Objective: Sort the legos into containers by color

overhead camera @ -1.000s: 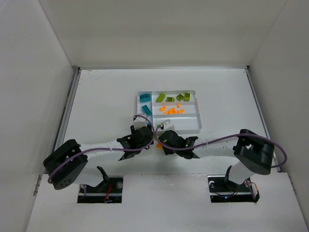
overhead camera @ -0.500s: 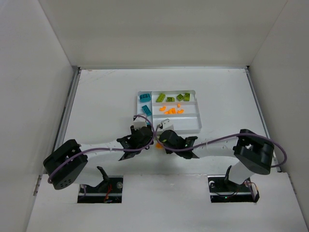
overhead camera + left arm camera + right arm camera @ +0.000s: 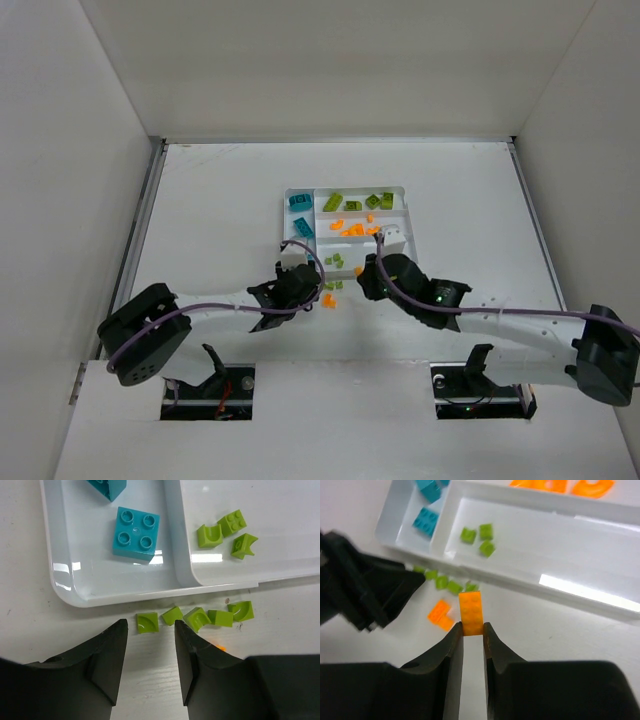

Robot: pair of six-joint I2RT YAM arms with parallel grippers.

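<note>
The right gripper (image 3: 473, 629) has swung to the tray (image 3: 100, 601), orange brick (image 3: 470, 611) pinched
Drop-off looks next; the left gripper (image 3: 150, 635) is partly open.

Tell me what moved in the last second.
Right gripper, shut on an orange brick, swung right and toward the tray, its arm stretching out, uncovering green bricks. Left gripper, open, stayed at the tray's near corner; the tray's contents look unmoved.

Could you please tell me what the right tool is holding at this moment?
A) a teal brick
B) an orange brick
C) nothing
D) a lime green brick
B: the right wrist view shows the right tool closed on an orange brick.
</note>
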